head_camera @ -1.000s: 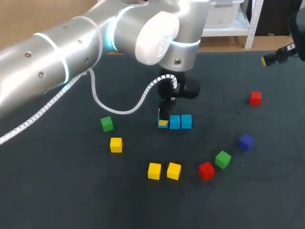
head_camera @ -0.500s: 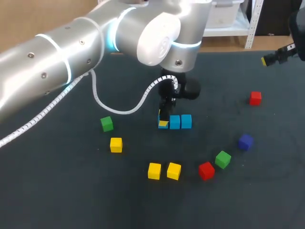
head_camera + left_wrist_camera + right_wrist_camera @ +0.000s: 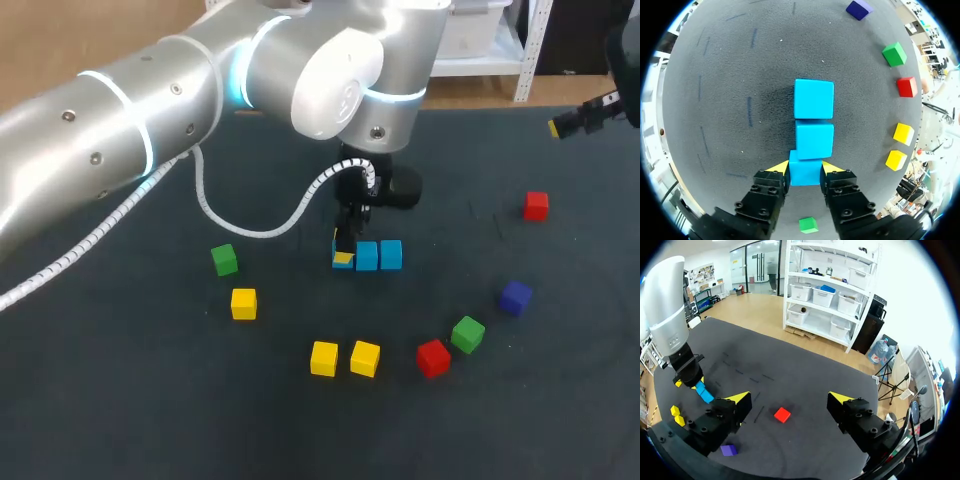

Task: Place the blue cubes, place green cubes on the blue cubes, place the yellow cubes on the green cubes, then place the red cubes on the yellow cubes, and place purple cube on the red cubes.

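Three blue cubes lie in a row at the table's middle: the left one (image 3: pixel 343 262), the middle one (image 3: pixel 367 256) and the right one (image 3: pixel 390 254). My left gripper (image 3: pixel 344 250) comes down on the left cube. In the left wrist view its yellow tips touch both sides of the nearest blue cube (image 3: pixel 805 172), so my left gripper (image 3: pixel 805 167) is shut on it, with the other two blue cubes (image 3: pixel 814 140) ahead. My right gripper (image 3: pixel 789 399) hangs open and empty high over the far right, above a red cube (image 3: pixel 782 415).
Loose cubes lie around: green (image 3: pixel 224 260) and yellow (image 3: pixel 243 303) at the left, two yellow (image 3: pixel 343 358) in front, red (image 3: pixel 433 357), green (image 3: pixel 467 333) and purple (image 3: pixel 516 297) at the right, red (image 3: pixel 536 205) farther back.
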### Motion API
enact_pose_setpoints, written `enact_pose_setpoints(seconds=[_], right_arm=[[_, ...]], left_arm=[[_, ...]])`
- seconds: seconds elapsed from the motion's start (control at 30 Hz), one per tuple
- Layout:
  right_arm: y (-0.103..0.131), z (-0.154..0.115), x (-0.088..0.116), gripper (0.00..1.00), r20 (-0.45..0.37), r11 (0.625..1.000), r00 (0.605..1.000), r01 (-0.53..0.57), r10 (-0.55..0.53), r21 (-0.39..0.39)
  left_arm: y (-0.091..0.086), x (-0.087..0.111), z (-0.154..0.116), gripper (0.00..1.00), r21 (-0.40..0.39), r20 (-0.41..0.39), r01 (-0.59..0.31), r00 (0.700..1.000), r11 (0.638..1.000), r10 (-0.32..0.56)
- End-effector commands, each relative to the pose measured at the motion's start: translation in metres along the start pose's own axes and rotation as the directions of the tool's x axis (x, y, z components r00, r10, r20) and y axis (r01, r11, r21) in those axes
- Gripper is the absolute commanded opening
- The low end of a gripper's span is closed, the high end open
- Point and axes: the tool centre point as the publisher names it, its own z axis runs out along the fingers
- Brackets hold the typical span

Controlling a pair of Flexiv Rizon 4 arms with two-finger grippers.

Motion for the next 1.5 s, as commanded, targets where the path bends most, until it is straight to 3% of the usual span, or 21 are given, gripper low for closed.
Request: enact_pose_setpoints(seconds=[0.03,0.1,0.17,0.2,0.73,0.8,0.9,1.2,1.5], right_arm=[[0.002,0.001,0.002,1.00,0.008,1.000,1.000,-0.001,0.001,0.010],[0.002,0.001,0.002,1.00,0.008,1.000,1.000,-0.001,0.001,0.010],[0.002,0.001,0.002,1.00,0.008,1.000,1.000,-0.001,0.001,0.010],[0.002,0.001,0.002,1.00,0.008,1.000,1.000,-0.001,0.001,0.010],[0.002,0.001,0.002,1.00,0.008,1.000,1.000,-0.001,0.001,0.010],[0.002,0.001,0.002,1.00,0.008,1.000,1.000,-0.001,0.001,0.010],[0.002,0.001,0.002,1.00,0.008,1.000,1.000,-0.001,0.001,0.010],[0.002,0.001,0.002,1.00,0.008,1.000,1.000,-0.001,0.001,0.010],[0.002,0.001,0.002,1.00,0.008,1.000,1.000,-0.001,0.001,0.010]], left_arm=[[0.004,-0.002,0.005,0.32,0.006,-0.004,-0.004,1.000,1.000,0.004],[0.005,-0.001,0.005,0.45,0.006,-0.004,-0.005,1.000,1.000,0.005],[0.004,0.000,0.004,0.85,0.007,-0.002,-0.004,1.000,1.000,0.004],[0.003,0.001,0.004,1.00,0.007,-0.001,-0.004,1.000,1.000,0.004],[0.006,0.008,0.002,1.00,0.004,0.011,0.024,1.000,1.000,-0.024],[0.006,0.009,0.002,0.82,0.004,0.010,0.025,1.000,1.000,-0.026],[0.006,0.009,0.002,0.69,0.002,0.008,0.028,1.000,1.000,-0.028],[0.005,0.008,0.002,0.54,0.001,0.004,0.020,1.000,1.000,-0.020],[0.004,0.008,0.003,0.48,-0.001,0.000,0.015,1.000,1.000,-0.015]])
